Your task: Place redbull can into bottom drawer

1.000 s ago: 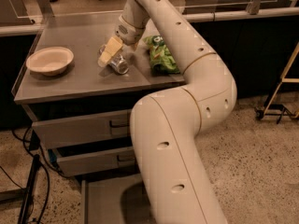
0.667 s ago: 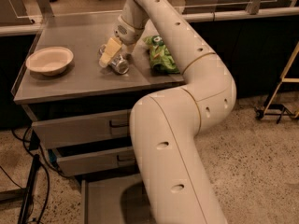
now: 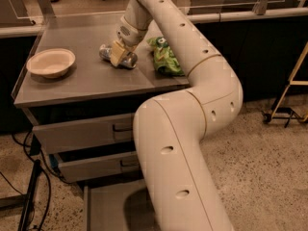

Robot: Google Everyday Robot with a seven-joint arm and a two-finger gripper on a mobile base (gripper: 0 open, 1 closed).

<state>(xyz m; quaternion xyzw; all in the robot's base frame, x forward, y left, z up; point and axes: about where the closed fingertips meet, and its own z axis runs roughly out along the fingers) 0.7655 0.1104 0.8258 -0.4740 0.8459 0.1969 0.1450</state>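
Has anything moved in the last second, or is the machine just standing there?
The redbull can has turned: it now lies crosswise under the tool, sticking out on both sides. The tool barely moved. Bowl, green snack bag and open bottom drawer stayed put.

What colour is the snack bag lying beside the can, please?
Green, seen in the camera view; the tool is down at the redbull can beside the snack bag.

Slim silver metal redbull can [image 3: 129,60], lying on grey cabinet top [image 3: 82,78]: middle hidden by pale gripper [image 3: 117,57] set over it.
Grey bottom drawer [image 3: 103,208], near: right part behind white arm [image 3: 173,143], front cut off by lower edge.
Green snack bag [image 3: 166,59]: right edge behind arm.
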